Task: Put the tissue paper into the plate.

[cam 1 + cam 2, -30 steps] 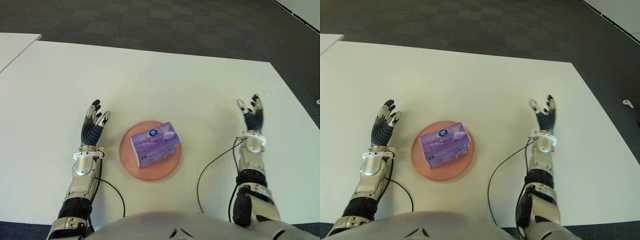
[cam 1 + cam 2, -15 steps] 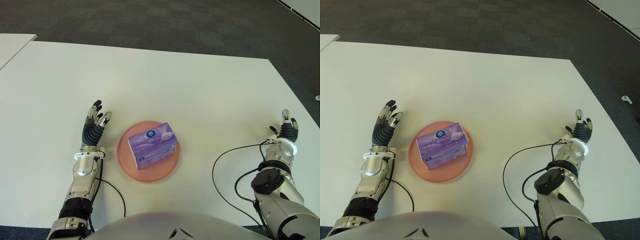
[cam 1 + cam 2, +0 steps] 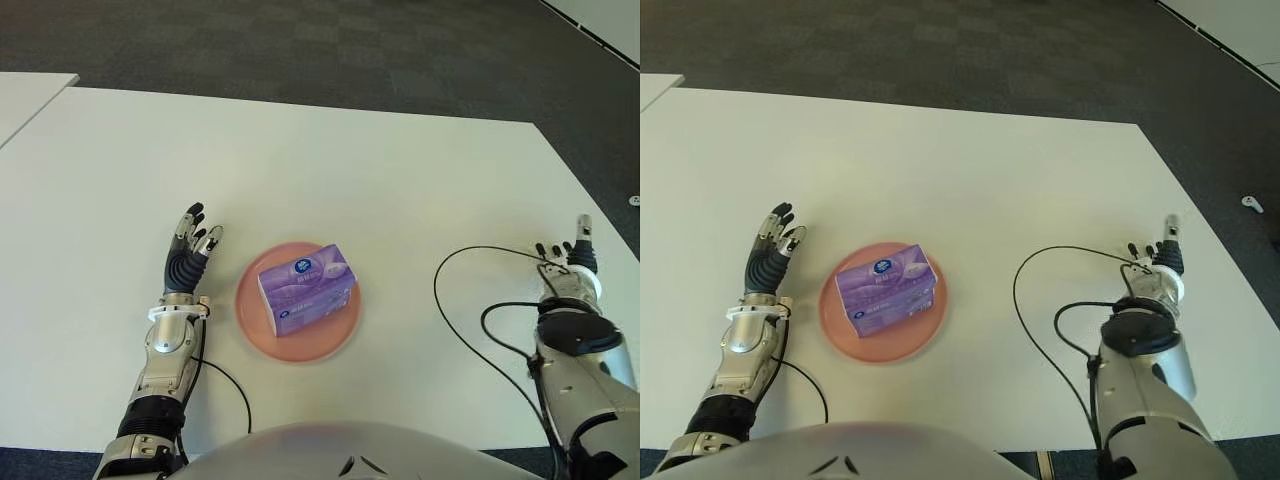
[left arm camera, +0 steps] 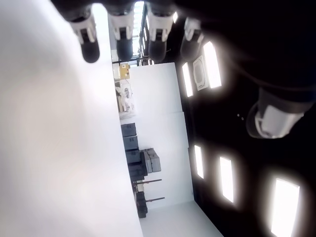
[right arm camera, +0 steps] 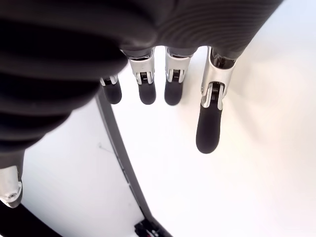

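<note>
- i see the tissue paper [image 3: 308, 287] lying in the plate [image 3: 262, 338], centre of frame; placing looks done.
- left robot hand [image 3: 190, 250] and right robot hand [image 3: 570, 262] spread, empty.
- next: nothing but holding clear.

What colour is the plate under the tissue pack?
The plate is salmon pink, clearest in the left eye view.

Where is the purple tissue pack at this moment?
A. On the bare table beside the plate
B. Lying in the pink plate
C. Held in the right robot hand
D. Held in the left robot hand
B: the tissue pack lies in the pink plate, while the left robot hand and the right robot hand are both open, holding nothing, apart from it.
</note>
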### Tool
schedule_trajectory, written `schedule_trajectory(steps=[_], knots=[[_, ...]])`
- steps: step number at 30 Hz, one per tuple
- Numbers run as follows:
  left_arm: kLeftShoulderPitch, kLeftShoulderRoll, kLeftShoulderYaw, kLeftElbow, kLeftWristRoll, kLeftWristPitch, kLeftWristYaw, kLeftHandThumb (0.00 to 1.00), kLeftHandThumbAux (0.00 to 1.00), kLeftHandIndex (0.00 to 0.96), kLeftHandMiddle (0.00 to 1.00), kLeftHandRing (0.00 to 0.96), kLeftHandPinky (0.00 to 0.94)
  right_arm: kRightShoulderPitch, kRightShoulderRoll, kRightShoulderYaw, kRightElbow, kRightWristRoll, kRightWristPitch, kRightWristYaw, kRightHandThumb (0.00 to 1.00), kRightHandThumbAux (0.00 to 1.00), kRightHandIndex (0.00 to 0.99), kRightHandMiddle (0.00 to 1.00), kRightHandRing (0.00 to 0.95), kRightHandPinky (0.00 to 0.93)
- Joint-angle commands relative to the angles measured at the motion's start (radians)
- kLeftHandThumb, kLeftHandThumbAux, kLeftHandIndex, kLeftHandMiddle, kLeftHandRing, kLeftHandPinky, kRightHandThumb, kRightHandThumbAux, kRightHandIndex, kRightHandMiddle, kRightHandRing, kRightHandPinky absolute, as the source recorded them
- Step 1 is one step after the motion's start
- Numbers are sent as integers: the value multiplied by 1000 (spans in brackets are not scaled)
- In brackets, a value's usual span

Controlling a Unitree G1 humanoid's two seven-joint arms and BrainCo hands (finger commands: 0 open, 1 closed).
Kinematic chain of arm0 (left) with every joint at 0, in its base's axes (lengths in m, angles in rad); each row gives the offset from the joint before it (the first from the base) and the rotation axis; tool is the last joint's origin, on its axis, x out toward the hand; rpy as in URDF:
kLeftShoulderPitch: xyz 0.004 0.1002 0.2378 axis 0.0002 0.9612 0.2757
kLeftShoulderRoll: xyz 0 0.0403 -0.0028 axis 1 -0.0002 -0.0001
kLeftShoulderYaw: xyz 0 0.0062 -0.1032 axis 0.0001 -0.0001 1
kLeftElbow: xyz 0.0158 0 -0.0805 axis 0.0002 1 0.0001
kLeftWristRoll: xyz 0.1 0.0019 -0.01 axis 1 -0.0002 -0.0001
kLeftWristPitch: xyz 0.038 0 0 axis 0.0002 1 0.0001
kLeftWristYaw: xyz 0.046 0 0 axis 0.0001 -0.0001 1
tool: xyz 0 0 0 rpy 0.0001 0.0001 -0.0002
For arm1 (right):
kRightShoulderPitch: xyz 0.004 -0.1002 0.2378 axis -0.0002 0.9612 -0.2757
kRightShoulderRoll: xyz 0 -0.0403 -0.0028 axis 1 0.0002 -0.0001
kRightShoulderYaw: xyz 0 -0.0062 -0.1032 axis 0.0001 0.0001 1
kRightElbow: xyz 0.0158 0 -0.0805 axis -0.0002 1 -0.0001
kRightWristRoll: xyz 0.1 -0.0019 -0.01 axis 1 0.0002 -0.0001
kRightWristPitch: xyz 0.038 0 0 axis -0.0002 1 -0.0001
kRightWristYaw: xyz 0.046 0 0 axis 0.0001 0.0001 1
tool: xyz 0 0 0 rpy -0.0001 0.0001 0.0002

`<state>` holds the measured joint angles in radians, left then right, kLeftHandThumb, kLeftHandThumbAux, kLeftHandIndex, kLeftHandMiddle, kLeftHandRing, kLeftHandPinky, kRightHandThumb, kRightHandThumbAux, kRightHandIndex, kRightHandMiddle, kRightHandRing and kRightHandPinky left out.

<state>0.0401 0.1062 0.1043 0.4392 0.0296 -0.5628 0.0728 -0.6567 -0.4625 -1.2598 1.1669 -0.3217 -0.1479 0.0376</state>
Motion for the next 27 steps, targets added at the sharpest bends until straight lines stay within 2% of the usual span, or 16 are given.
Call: schedule_trajectory(steps=[1,8,14,17,22,27], knots=[[58,-1,-6,49,5,21,-17,0,452,0,0,0,0,374,660,660,-357,-215,-376,130,136,605,0,0,0,0],[61,-1,-7,38,8,37,-11,0,448,0,0,0,0,457,694,763,-474,-172,-361,139,138,619,0,0,0,0],[56,-3,-7,37,10,46,-8,0,439,0,0,0,0,569,716,900,-593,-191,-358,122,125,574,0,0,0,0],[54,-4,-7,41,10,40,-8,0,437,0,0,0,0,607,703,973,-603,-191,-364,96,110,554,0,0,0,0],[52,-10,-8,42,8,23,-7,0,436,0,0,0,0,617,684,1087,-592,-160,-347,72,114,536,0,0,0,0],[52,-18,-8,36,8,27,2,0,437,0,0,0,0,632,633,1202,-619,-131,-346,48,114,518,0,0,0,0]])
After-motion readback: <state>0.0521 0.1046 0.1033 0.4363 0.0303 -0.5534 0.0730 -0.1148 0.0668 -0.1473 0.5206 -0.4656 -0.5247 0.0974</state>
